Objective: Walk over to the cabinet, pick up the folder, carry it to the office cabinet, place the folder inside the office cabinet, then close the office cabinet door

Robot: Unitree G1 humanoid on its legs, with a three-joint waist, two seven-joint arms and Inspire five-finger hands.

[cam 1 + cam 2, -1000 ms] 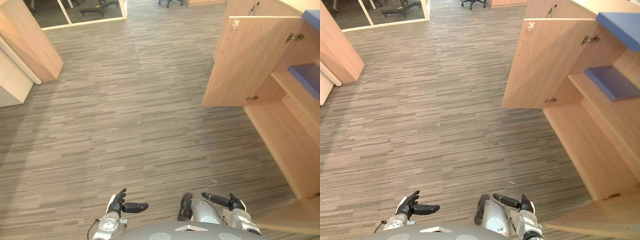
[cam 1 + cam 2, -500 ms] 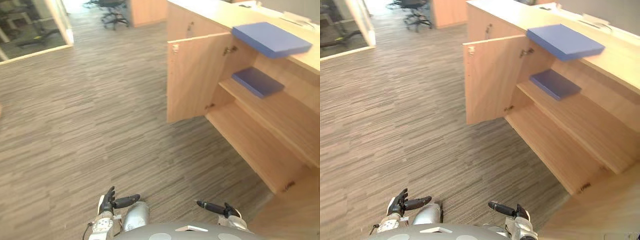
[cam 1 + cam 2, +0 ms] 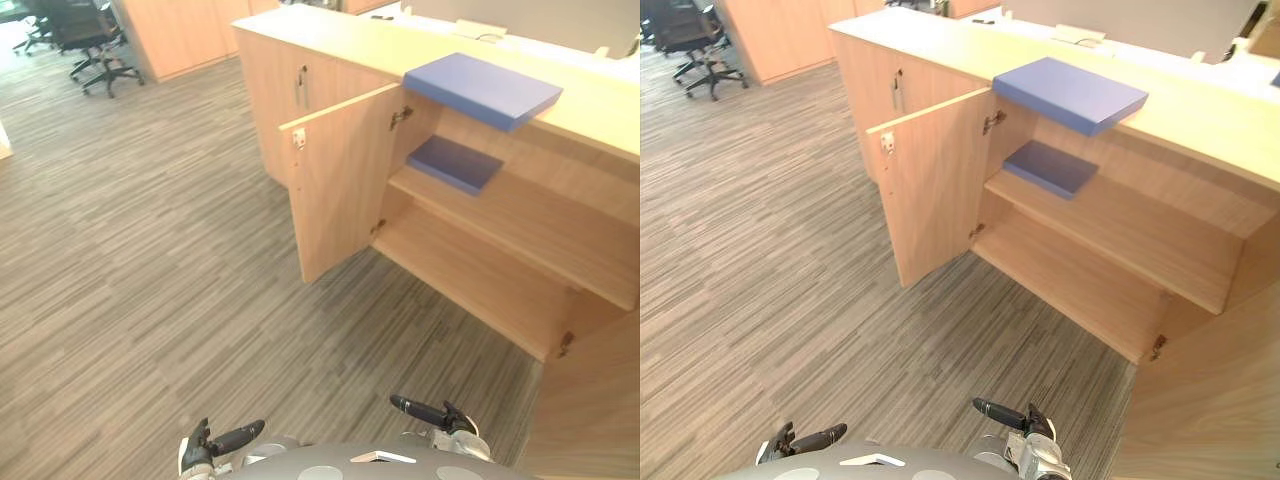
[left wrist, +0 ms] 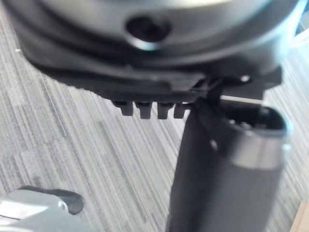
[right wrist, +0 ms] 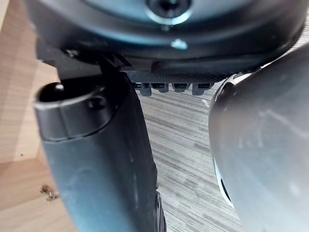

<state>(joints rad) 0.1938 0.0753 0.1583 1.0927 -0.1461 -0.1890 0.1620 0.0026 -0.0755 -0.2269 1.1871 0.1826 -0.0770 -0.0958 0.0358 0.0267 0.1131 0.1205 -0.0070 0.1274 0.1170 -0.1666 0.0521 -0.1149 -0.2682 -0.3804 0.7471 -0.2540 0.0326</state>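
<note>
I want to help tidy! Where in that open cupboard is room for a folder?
The bottom shelf is bare all along, beside the open door. The middle shelf is free right of the blue folder at its left end; that end is crowded. A second blue folder lies on the cabinet top.

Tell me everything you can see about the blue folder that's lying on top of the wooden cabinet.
The blue folder is a flat, closed rectangle in plain matte blue, with a fairly thick edge showing on its near sides. It lies flat on the light wooden cabinet top, turned at an angle to the front edge, and its near corner juts out a little over the open compartment below. Nothing rests on it, and only the cabinet top touches it.
</note>
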